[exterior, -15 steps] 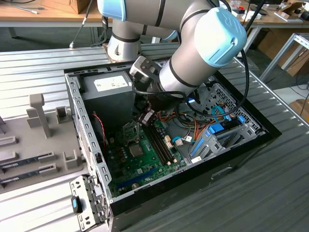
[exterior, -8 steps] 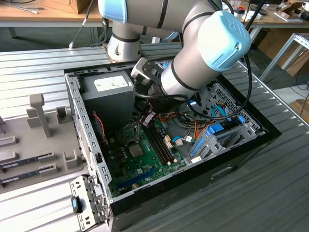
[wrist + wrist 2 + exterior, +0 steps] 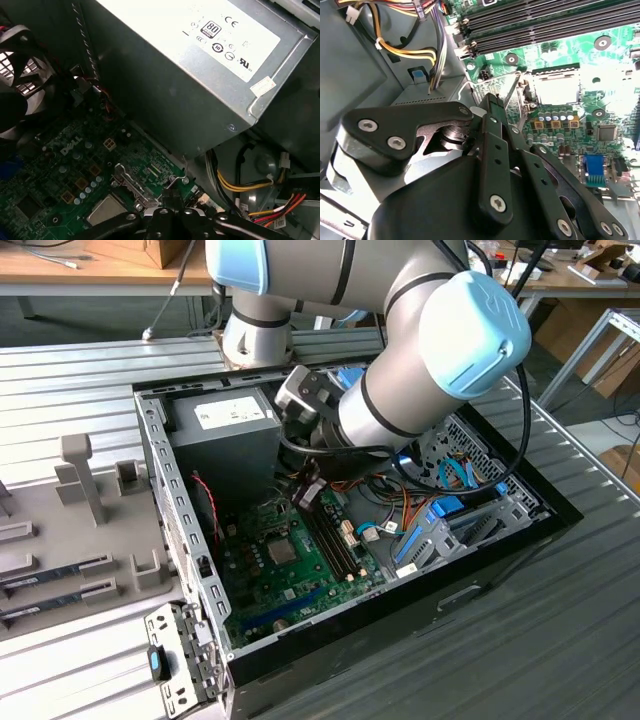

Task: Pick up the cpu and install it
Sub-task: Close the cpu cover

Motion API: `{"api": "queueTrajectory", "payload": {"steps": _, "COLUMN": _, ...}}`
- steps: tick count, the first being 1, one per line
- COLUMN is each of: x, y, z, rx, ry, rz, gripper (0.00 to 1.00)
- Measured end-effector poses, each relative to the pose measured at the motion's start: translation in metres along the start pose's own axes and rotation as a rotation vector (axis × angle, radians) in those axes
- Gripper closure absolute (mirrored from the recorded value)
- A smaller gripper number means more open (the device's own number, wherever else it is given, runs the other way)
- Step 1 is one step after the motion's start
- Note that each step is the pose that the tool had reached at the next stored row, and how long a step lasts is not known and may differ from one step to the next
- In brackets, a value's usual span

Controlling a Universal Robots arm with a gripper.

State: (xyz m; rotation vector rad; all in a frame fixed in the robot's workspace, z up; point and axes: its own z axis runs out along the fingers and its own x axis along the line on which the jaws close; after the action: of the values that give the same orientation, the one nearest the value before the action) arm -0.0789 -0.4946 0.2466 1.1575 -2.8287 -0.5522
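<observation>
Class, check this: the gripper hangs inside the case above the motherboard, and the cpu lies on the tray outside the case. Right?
No. The cpu lies in its socket on the motherboard, inside the case; the first wrist view shows it. The gripper does hang above the motherboard.

We see the gripper (image 3: 492, 102) hemmed in: the power supply (image 3: 200, 75) close on one side, empty memory slots (image 3: 540, 25) on another, bundled cables (image 3: 410, 50) nearby. Above the cpu (image 3: 559, 90), space is open.
</observation>
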Motion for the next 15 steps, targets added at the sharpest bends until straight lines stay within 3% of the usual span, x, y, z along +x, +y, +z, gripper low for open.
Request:
{"api": "queueTrajectory", "payload": {"steps": 10, "x": 0.0137, "y": -0.0132, "z": -0.0062, "rx": -0.0015, "ry": -0.0014, "rz": 0.0, "gripper": 0.89}}
{"api": "queueTrajectory", "payload": {"steps": 15, "x": 0.0131, "y": -0.0128, "z": -0.006, "rx": -0.0014, "ry": -0.0013, "rz": 0.0, "gripper": 0.89}}
